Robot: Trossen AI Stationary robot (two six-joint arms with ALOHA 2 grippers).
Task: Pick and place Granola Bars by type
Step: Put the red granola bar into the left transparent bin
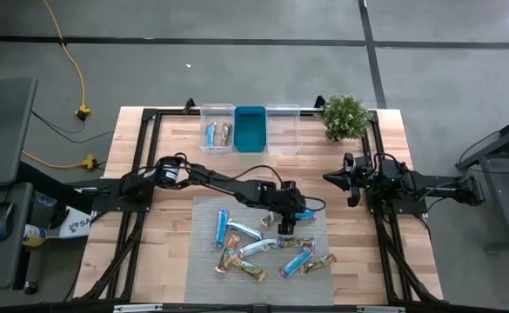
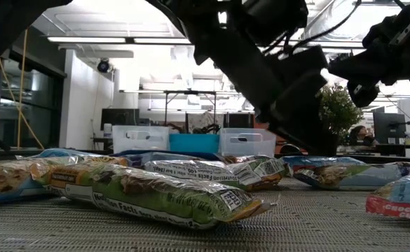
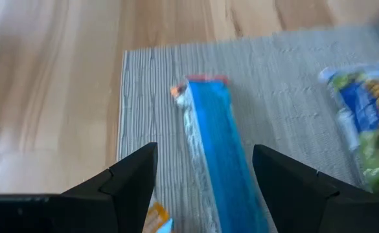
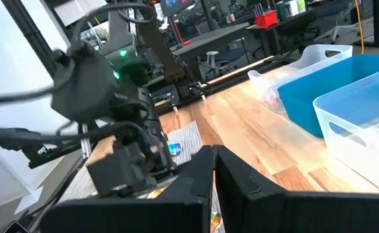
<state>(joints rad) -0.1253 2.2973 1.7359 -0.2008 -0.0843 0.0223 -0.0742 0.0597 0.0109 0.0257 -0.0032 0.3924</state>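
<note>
Leftmost, the left gripper (image 1: 296, 217) hangs over the grey mat (image 1: 204, 261), fingers spread wide on either side of a bright blue bar (image 3: 218, 155) that lies flat between them, ungripped. Other granola bars (image 1: 254, 250) lie scattered across the mat. Rightward, the right gripper (image 1: 351, 183) waits near the plant (image 1: 344, 116), fingers together, empty.

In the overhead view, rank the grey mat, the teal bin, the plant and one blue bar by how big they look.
1. Grey mat
2. Teal bin and plant, too alike to rank
3. Blue bar
</note>
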